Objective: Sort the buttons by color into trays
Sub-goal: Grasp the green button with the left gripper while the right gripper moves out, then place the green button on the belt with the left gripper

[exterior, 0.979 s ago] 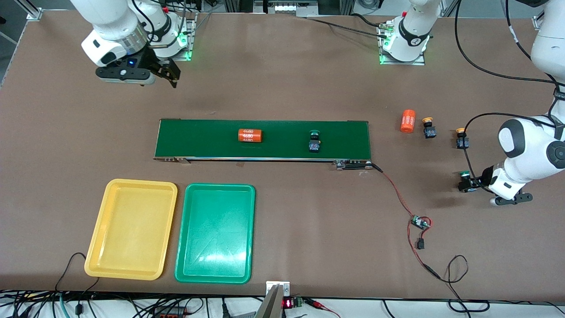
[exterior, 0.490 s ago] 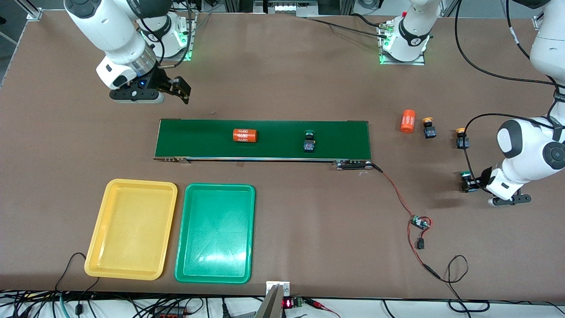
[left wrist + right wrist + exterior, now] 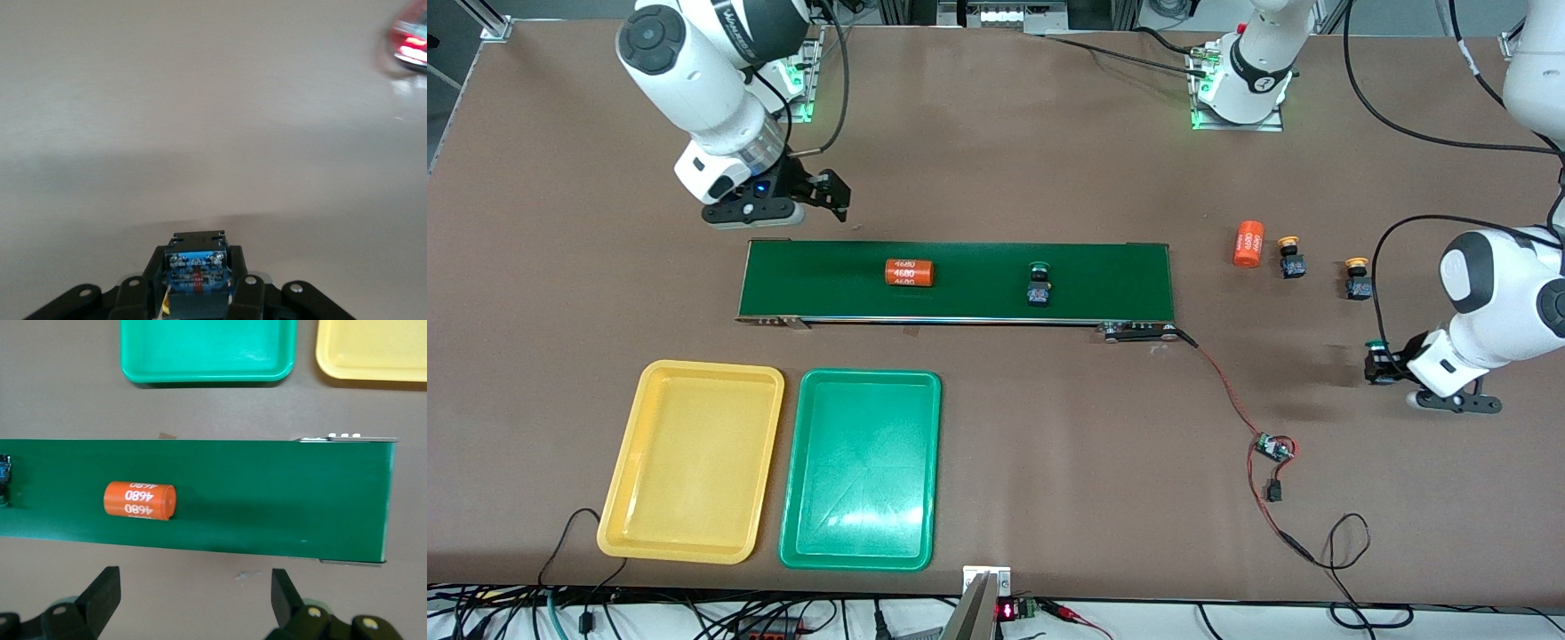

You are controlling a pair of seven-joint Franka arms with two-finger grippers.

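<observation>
Since earlier, right tool [image 3: 831,197] has swung toward the belt [image 3: 960,281], jaws spread. Left tool [image 3: 197,293] pinches a green button [image 3: 197,275] near the belt's left-arm end. It looks light, rigid and best gripped by its blocky body.

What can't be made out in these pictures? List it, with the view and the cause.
- Cap colour of the button in the left gripper: left wrist view, the body hides the cap.
- Button on the belt: right wrist view, cut off by the edge.
- Yellow tray and green tray: right wrist view, cut off by the edge.
</observation>
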